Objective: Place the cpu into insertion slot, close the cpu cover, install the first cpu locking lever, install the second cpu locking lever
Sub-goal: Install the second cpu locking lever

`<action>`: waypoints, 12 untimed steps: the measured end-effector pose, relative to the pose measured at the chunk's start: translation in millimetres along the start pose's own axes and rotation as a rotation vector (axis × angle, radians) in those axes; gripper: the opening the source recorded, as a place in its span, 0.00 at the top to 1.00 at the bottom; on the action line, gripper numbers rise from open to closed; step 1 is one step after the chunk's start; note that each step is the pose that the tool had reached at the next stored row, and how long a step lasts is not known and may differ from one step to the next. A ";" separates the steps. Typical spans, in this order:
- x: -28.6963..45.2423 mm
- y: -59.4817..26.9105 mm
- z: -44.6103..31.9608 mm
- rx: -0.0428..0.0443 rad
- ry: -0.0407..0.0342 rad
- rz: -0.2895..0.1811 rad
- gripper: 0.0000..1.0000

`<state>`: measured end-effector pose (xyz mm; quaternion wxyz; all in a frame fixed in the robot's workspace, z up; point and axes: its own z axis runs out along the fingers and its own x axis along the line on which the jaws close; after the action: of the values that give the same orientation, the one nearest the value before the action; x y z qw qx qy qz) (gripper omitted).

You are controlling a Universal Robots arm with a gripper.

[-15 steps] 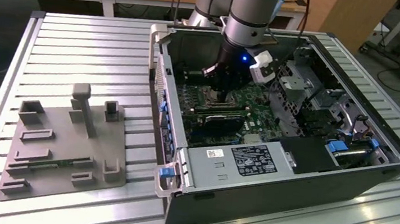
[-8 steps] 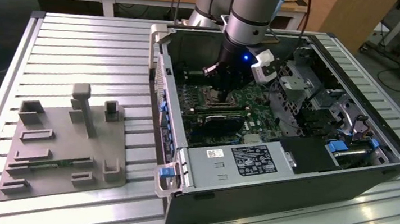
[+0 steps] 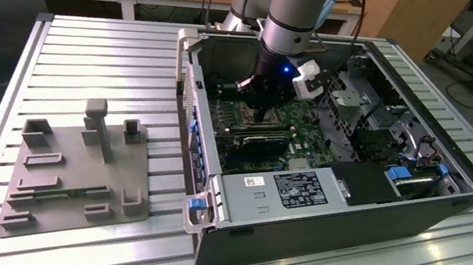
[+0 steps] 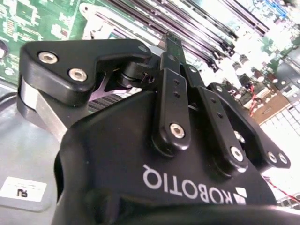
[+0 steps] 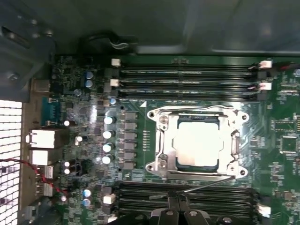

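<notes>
1. In the exterior view, the hand [image 3: 264,119] is reaching down into the open computer case [image 3: 318,202] in the middle of the frame, which is sitting on the tabletop [image 3: 111,58].
2. In the second wrist view, the hand [image 4: 172,44] is looking clenched, fingers [image 4: 174,70] pressed together.
3. In the first wrist view, the cpu [image 5: 197,143] is sitting in the insertion slot [image 5: 164,140], right of the middle, with the cpu cover [image 5: 172,161] lying down around it. A locking lever [image 5: 206,185] is sticking out loose, so I think the lever step is going on; it needs a careful push.

Glare whitens the cpu [image 5: 197,146]; the second wrist view's background blurs, overexposed.
</notes>
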<state>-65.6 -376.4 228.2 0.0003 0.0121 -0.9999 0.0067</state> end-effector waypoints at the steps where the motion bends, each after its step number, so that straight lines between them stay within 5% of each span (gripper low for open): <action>1: 1.9 0.1 0.1 0.0001 0.0001 0.000 0.90; 12: 12.7 0.4 6.2 -0.0001 0.0009 -0.022 0.90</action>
<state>-78.2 -376.4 222.0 0.0008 0.0232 -0.9997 0.0067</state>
